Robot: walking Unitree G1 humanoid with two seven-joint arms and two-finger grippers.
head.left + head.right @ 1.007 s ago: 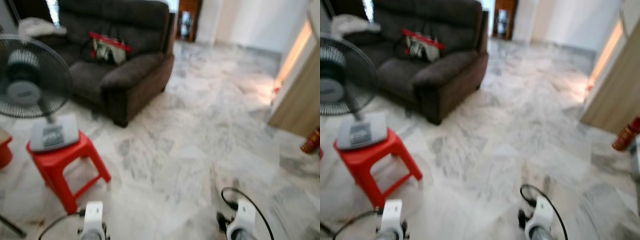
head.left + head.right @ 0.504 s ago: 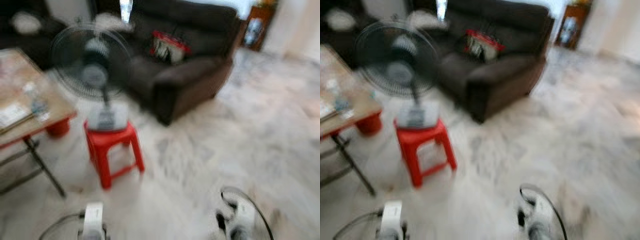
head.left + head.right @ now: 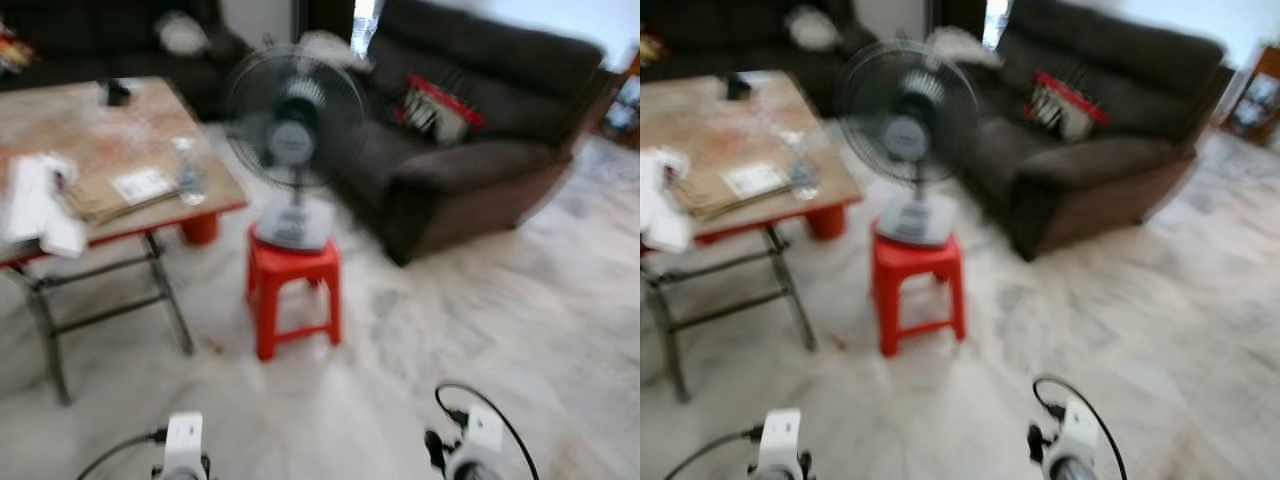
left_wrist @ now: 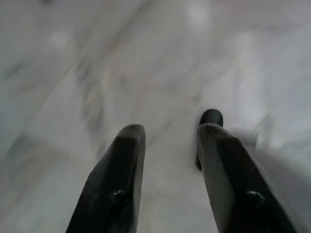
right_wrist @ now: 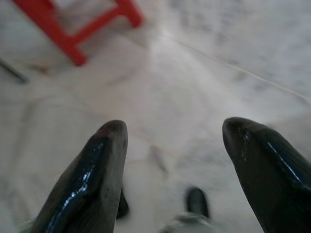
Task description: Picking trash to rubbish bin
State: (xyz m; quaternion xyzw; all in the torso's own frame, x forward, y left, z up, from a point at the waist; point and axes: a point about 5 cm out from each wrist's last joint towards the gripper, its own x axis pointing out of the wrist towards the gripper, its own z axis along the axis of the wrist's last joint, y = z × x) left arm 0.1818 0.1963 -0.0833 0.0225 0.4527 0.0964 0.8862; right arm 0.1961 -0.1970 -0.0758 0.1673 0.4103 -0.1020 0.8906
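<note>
The views are blurred. A wooden table (image 3: 110,125) stands at the left with white crumpled stuff (image 3: 38,205), flat papers (image 3: 135,187) and a small clear bottle (image 3: 187,172) on it. Both arms hang low, their wrists at the bottom edge of the eye views. My left gripper (image 4: 170,128) points down at the marble floor, open with nothing between its fingers. My right gripper (image 5: 175,128) is wide open over the floor, also holding nothing, with a leg of the red stool (image 5: 73,34) beyond it.
A standing fan (image 3: 295,130) sits on a red stool (image 3: 293,295) straight ahead. A dark sofa (image 3: 470,185) with a red and white bag (image 3: 440,110) is behind it to the right. A red object (image 3: 200,228) lies under the table. Marble floor (image 3: 500,330) stretches to the right.
The camera has swung left: the fan, stool and sofa shifted right in the picture and the table came into view. Both arms hang as before.
</note>
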